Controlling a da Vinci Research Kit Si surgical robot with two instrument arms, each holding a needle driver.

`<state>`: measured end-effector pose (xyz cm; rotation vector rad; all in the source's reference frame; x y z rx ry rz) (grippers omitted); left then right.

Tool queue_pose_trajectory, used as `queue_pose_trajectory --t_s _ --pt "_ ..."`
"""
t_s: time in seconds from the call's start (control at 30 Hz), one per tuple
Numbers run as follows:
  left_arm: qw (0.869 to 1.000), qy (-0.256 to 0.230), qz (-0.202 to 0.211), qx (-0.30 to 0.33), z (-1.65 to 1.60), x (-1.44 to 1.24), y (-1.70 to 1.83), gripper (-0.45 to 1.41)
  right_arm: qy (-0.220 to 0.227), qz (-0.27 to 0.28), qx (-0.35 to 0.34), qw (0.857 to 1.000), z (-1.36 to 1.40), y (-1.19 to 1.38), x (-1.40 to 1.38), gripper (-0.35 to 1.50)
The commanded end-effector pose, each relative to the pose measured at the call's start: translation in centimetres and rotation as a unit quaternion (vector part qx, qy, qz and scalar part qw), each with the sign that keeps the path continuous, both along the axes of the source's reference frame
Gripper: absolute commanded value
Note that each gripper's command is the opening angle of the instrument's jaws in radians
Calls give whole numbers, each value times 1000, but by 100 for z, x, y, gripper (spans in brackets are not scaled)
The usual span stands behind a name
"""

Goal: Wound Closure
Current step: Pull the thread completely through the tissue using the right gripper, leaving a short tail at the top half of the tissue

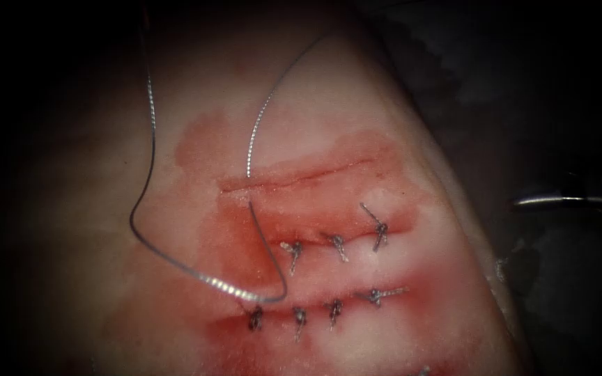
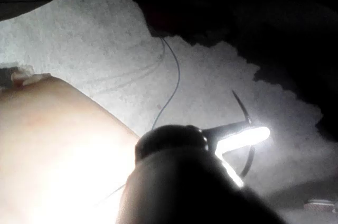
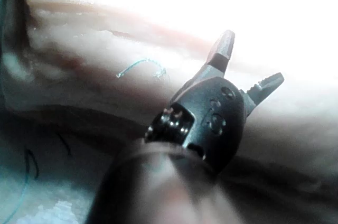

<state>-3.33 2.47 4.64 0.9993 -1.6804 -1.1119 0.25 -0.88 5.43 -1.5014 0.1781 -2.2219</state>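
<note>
Endoscope view: the thread (image 1: 149, 167) loops over the tissue (image 1: 196, 90) and goes in at the open cut (image 1: 294, 177).
Left tool (image 2: 252, 140): fingers closed on the needle (image 2: 243, 109), off the tissue.
Right tool (image 3: 252, 61): fingers wide apart, holding nothing.

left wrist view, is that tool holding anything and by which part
The left tool holds the needle near the middle of its curve, not in the tissue. The right tool is open, holding nothing.
</note>
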Motion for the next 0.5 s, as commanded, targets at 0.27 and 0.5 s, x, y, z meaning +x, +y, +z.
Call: queue_pose_trajectory --t_s 0.27,0.5 --pt "996 -32 78 19 12 -7 -17 -45 29 95 -20 995 -5 19 25 79" --pt "987 -43 154 9 4 -26 -49 -45 21 55 -1 998 18 2 94 10"
